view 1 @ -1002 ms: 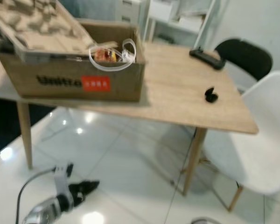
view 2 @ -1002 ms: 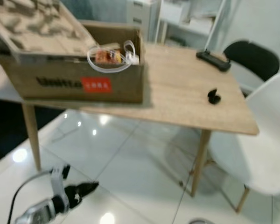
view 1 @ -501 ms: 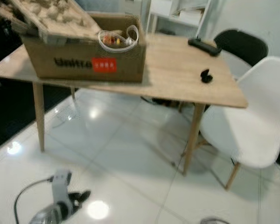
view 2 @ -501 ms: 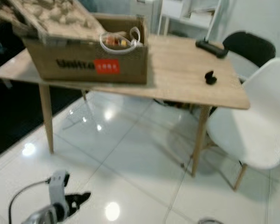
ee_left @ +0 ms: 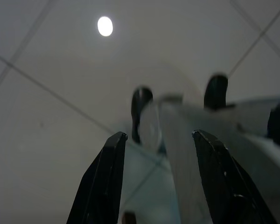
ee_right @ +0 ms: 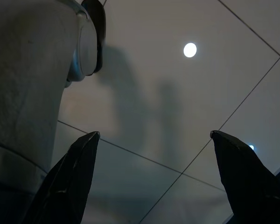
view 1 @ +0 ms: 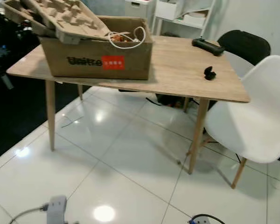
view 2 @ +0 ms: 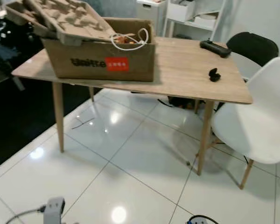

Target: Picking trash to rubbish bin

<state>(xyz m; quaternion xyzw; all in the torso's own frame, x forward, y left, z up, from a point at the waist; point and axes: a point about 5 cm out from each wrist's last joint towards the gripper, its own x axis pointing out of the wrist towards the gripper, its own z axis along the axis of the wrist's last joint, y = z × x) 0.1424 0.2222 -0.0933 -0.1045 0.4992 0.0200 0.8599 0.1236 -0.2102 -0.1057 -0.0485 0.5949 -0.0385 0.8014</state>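
A brown cardboard box stands on the left part of a wooden table, with a moulded pulp tray and a looped white cable on top. My left gripper hangs open above the white floor tiles beside my own leg, with nothing between its fingers. My right gripper is open as well, over the glossy floor next to my body. In the head views only the left wrist's grey end and a bit of the right arm's cable peek in at the bottom edge.
A small black object and a black controller lie on the table's right part. A white chair and a black chair stand to the right. White shelves are behind. Glossy white tiles stretch before me.
The camera has backed away, so the table sits farther off and more floor is in view. The left arm has sunk toward the bottom edge, its black fingers out of the head views.
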